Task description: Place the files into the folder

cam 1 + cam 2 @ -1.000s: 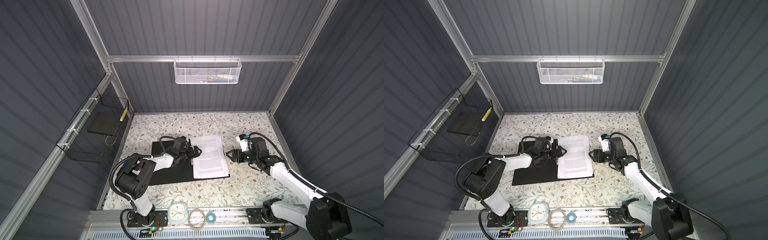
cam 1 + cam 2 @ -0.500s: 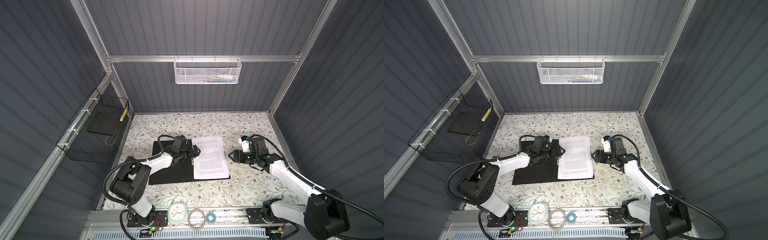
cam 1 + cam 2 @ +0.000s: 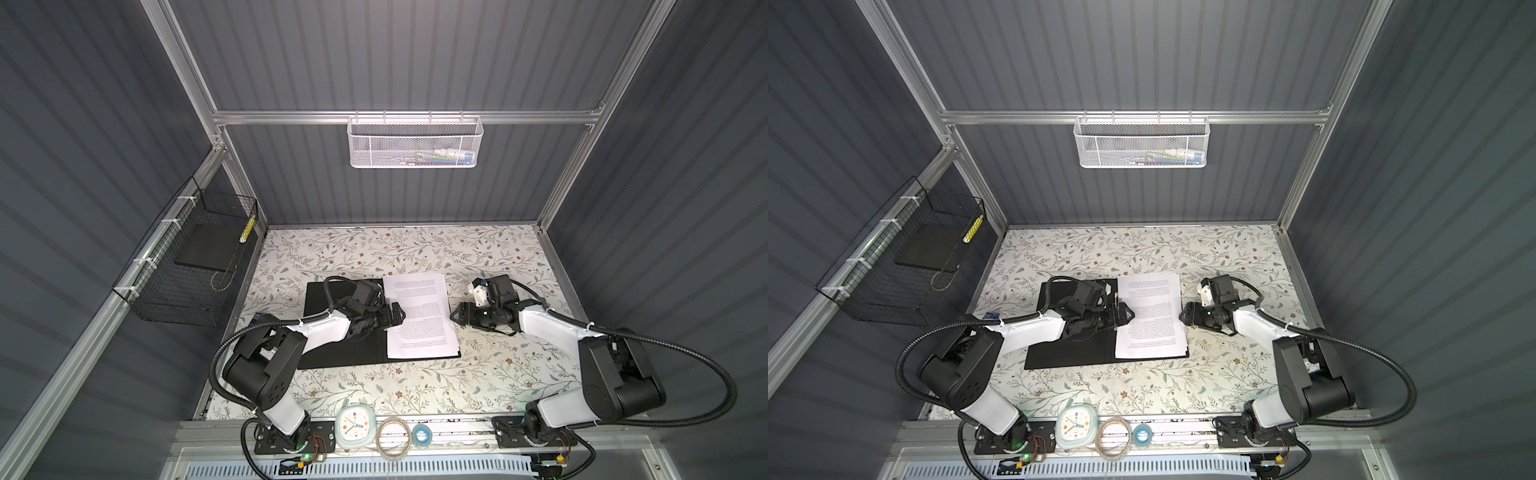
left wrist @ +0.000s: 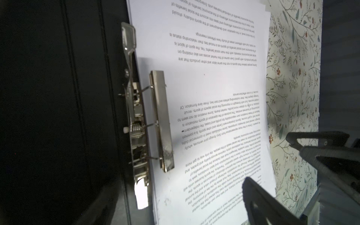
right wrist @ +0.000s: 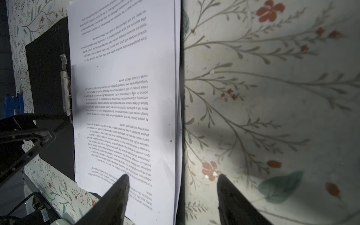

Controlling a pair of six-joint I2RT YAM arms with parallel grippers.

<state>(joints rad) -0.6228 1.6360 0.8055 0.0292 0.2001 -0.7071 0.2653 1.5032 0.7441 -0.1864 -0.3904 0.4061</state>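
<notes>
The folder (image 3: 345, 353) (image 3: 1067, 353) lies open and flat on the floral table, black inside up. The files (image 3: 419, 320) (image 3: 1150, 316) lie on its right half, printed side up. A metal clip bar (image 4: 161, 120) rests on their left margin beside the spine. My left gripper (image 3: 399, 318) (image 3: 1129, 316) hovers open over the files' left edge near the clip; one finger (image 4: 259, 202) shows above the page. My right gripper (image 3: 454, 318) (image 5: 173, 187) is open and straddles the files' right edge, one finger over paper, one over the table.
A small blue object (image 3: 259, 320) (image 5: 13, 103) sits just left of the folder. A black wire basket (image 3: 187, 266) hangs on the left wall and a white mesh basket (image 3: 415, 141) on the back wall. A clock (image 3: 353, 426) and tape rolls (image 3: 392, 432) lie on the front rail.
The left arm's elbow has swung down toward the front while its gripper stays by the clip. The right gripper has come down and turned at the files' right edge.
</notes>
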